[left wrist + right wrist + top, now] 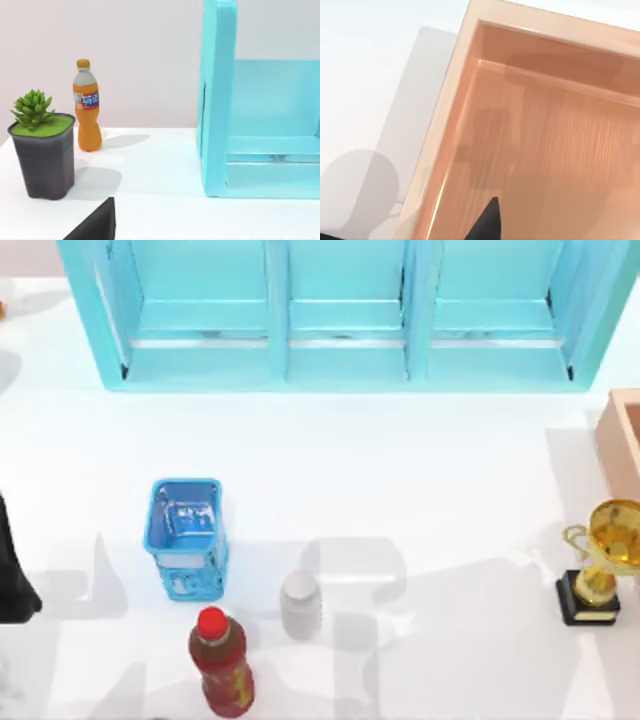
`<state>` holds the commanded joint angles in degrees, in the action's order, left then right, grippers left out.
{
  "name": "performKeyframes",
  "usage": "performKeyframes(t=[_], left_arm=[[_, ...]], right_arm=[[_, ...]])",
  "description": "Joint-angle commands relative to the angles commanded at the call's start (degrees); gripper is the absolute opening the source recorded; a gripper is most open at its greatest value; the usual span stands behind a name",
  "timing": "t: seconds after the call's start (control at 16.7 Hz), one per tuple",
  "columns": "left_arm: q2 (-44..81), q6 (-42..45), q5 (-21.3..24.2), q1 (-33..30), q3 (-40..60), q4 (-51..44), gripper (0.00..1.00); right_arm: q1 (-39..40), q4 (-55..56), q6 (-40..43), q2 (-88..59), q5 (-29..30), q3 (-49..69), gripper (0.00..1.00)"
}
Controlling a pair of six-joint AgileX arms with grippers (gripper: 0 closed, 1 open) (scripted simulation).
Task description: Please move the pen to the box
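One box (470,65), wrist-view interior.

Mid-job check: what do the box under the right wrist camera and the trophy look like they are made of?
The box looks like pale peach-tan wood or wood-look board: faint straight grain lines run along its floor, with a smooth matte finish. The trophy looks like polished gold metal, or gold-plated plastic, judging by its bright glints, on a dark matte base.
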<state>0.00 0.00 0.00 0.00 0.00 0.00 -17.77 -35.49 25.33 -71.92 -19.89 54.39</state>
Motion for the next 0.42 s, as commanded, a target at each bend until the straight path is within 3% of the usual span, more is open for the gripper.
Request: performKeyframes(t=[0.12,0.42], left_arm=[[0.00,0.00,0.00,0.00,0.00,0.00,1.00],[0.00,0.00,0.00,0.00,0.00,0.00,1.00]], right_arm=[[0.00,0.00,0.00,0.00,0.00,0.00,1.00],[0.00,0.00,0.00,0.00,0.00,0.00,1.00]])
